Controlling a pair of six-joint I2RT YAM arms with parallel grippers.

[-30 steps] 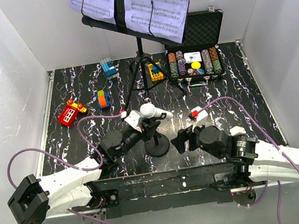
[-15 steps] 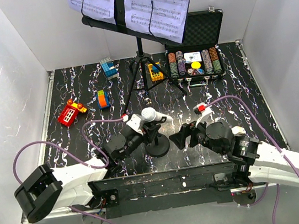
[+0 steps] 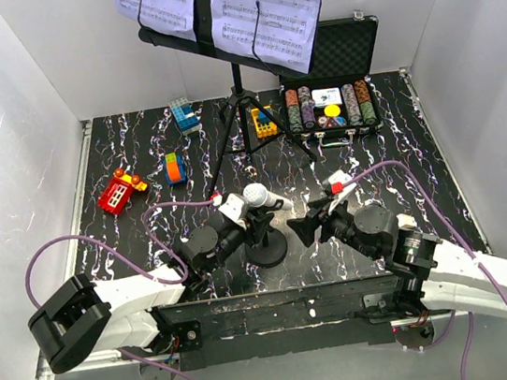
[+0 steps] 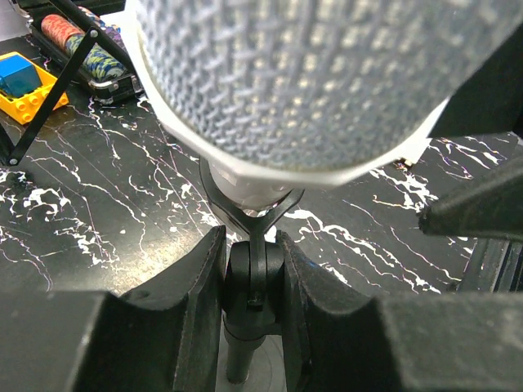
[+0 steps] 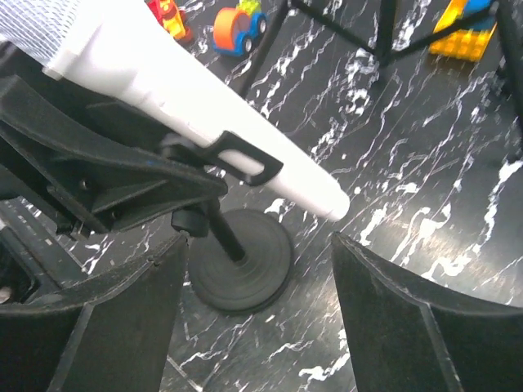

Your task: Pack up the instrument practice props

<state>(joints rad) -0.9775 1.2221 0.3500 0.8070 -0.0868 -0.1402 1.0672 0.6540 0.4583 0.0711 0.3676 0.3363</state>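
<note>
Overhead view of a black marbled desk, with both arms reaching in from the bottom edge.

Left of centre, the left gripper has moved down over the last second and now sits against the mic. In the left wrist view its fingers press on either side of the black stem, just under the clip. The jaws are pinching the stem, and the grey mesh head fills the top of that frame.

The mic is in the lower middle of the overhead view, on its round base. It has barely moved and the base rests flat on the desk.

At upper centre, the stand is upright with the sheets on it, both unchanged.

Right of centre, the right gripper has crept up and left toward the white tail of the mic. Its jaws are spread wide and hold nothing. In the right wrist view the tail and base lie ahead of the open jaws, not yet between them.

This looks like the start of packing: the mic is held steady on one side and is likely about to be taken from the other.
</note>
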